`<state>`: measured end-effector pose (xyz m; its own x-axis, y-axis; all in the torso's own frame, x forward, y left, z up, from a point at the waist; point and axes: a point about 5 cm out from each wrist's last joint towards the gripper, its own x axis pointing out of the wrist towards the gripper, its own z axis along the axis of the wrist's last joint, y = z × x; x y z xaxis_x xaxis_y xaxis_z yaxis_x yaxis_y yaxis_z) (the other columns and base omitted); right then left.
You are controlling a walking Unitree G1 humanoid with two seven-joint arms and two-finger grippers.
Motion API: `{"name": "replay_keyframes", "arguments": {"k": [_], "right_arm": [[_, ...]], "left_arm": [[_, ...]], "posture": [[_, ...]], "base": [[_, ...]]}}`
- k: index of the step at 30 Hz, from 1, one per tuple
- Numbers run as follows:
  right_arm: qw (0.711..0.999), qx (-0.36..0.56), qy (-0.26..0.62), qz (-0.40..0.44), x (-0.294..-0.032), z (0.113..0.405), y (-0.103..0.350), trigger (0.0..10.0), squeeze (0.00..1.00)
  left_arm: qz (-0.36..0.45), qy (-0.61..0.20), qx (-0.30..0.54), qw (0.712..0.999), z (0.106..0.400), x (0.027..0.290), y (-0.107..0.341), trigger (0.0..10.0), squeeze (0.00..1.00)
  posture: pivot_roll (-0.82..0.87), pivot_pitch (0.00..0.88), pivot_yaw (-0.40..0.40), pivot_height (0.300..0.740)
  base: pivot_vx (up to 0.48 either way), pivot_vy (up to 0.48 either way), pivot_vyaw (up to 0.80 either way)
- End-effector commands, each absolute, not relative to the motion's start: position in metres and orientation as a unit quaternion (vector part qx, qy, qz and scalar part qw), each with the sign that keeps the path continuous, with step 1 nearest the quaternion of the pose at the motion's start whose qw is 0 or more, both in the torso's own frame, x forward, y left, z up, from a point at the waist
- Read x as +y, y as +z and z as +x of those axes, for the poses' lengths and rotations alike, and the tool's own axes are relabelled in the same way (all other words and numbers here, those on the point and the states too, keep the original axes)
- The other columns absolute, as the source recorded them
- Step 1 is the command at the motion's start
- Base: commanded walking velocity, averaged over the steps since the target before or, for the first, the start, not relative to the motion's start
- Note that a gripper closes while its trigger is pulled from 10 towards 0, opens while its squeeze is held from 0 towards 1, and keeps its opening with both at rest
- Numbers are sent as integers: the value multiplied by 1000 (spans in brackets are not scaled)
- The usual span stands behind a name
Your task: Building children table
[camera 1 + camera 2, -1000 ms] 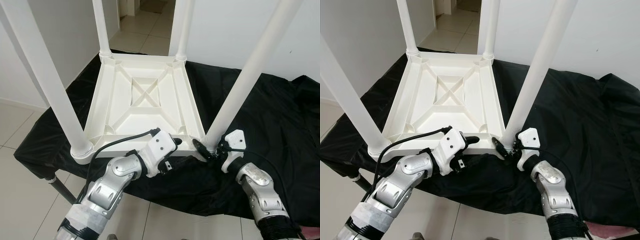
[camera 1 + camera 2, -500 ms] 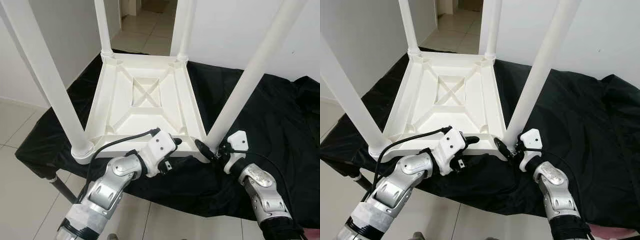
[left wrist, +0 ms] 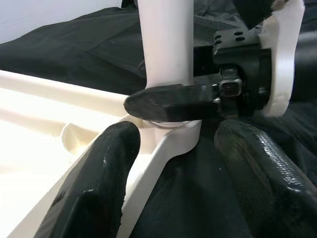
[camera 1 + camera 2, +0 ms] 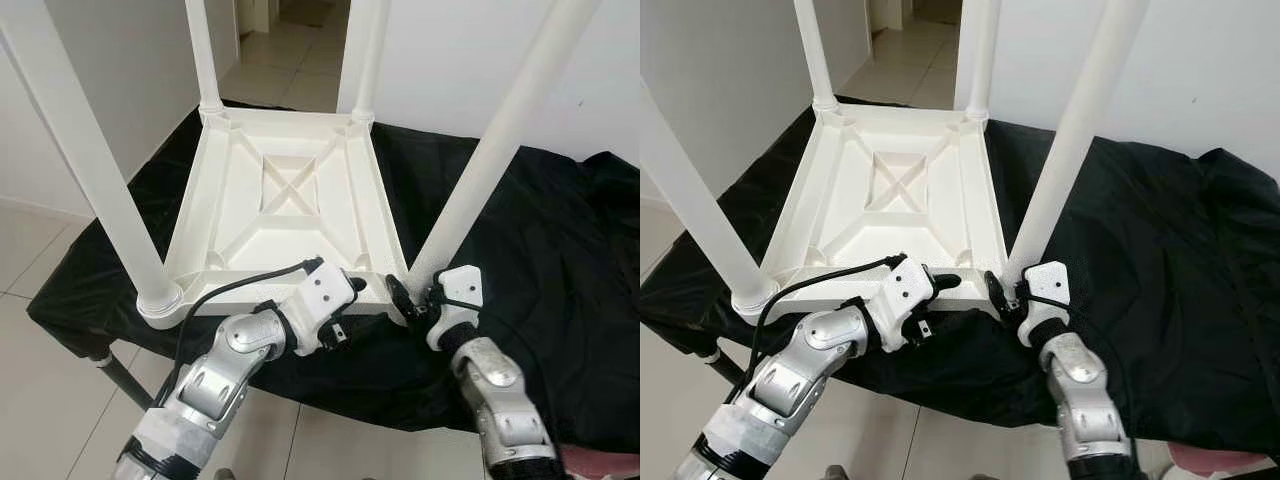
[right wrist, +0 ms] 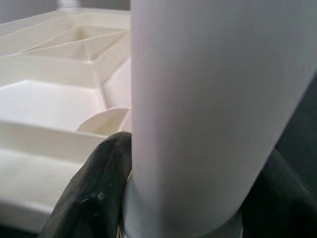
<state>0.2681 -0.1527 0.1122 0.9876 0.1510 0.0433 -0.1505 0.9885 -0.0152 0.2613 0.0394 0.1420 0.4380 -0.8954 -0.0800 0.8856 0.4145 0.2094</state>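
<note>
Tabletop [image 4: 280, 190] laid upside down on black-draped table [image 4: 560, 230], all four legs seated. Near-right leg [image 4: 480, 170] clamped at base by right gripper [image 4: 408, 300]. Left gripper [image 3: 173, 163] held open beside that corner. Tightening and flipping judged left.

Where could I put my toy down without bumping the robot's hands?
Bare spots: the black cloth right of the upside-down table, and the table's flat underside between its far legs. It is crowded at the near right leg, where the right gripper and left gripper meet.
</note>
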Motion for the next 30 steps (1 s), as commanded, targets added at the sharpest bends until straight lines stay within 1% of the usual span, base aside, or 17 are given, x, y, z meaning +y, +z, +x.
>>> {"name": "replay_keyframes", "arguments": {"k": [1,2,3,4,5,7,8,9,14,15,17,18,21,24,27,28,30], "right_arm": [[999,-24,23,15,-161,268,114,10000,0],[999,-17,-24,27,-162,266,111,10000,0],[999,-17,-24,27,-162,266,111,10000,0],[997,-12,-67,45,-161,264,109,10000,0],[995,-5,-78,63,-153,265,108,10000,0],[995,-4,-65,78,-144,266,109,10000,0],[995,-4,-65,78,-144,266,109,10000,0],[995,-4,-40,87,-132,267,112,10000,0],[997,-14,-29,68,-132,267,117,10000,0],[997,-16,-13,69,-131,267,118,10000,855],[997,-13,-9,74,-130,267,118,10000,855],[997,-12,-3,80,-128,267,119,10000,1000],[997,-16,6,77,-126,267,121,10000,1000],[997,-28,22,76,-128,267,127,10000,1000],[997,-29,26,72,-129,267,127,10000,1000],[997,-32,28,68,-131,267,128,10000,0],[997,-34,30,67,-133,267,129,10000,0]], "left_arm": [[113,-537,-18,836,260,37,141,10000,0],[113,-537,-18,836,260,38,141,10000,0],[113,-537,-18,836,260,38,141,10000,0],[114,-536,-17,836,261,38,141,10000,0],[114,-535,-17,837,261,38,141,10000,0],[114,-534,-18,838,261,38,141,10000,0],[114,-534,-18,838,261,38,141,10000,0],[114,-533,-18,839,262,39,141,10000,0],[120,-533,-16,838,262,39,139,10000,0],[123,-531,-14,838,263,40,138,10000,0],[124,-530,-13,839,264,40,138,10000,0],[125,-529,-12,839,264,41,138,10000,0],[130,-527,1,840,265,42,135,10000,0],[142,-510,40,847,272,48,126,10000,0],[146,-505,48,849,273,49,124,10000,0],[164,-492,57,853,277,52,120,10000,0],[177,-483,62,855,280,55,118,10000,0]], "posture": [[-78,0,-46,740],[-77,0,-48,740],[-77,0,-48,740],[-74,0,-50,740],[-72,0,-51,740],[-71,0,-51,740],[-71,0,-51,740],[-71,0,-51,740],[-74,0,-50,740],[-74,0,-50,740],[-74,0,-50,740],[-69,0,-53,740],[-68,0,-54,740],[-68,0,-53,740],[-68,0,-53,740],[-70,0,-51,740],[-70,0,-51,740]], "base": [[0,0,0],[0,0,0],[0,0,0],[0,0,0],[0,0,0],[0,0,0],[0,0,0],[0,0,0],[0,0,0],[0,0,0],[0,0,0],[0,0,0],[0,0,0],[0,0,0],[0,0,0],[0,0,0],[0,0,0]]}}
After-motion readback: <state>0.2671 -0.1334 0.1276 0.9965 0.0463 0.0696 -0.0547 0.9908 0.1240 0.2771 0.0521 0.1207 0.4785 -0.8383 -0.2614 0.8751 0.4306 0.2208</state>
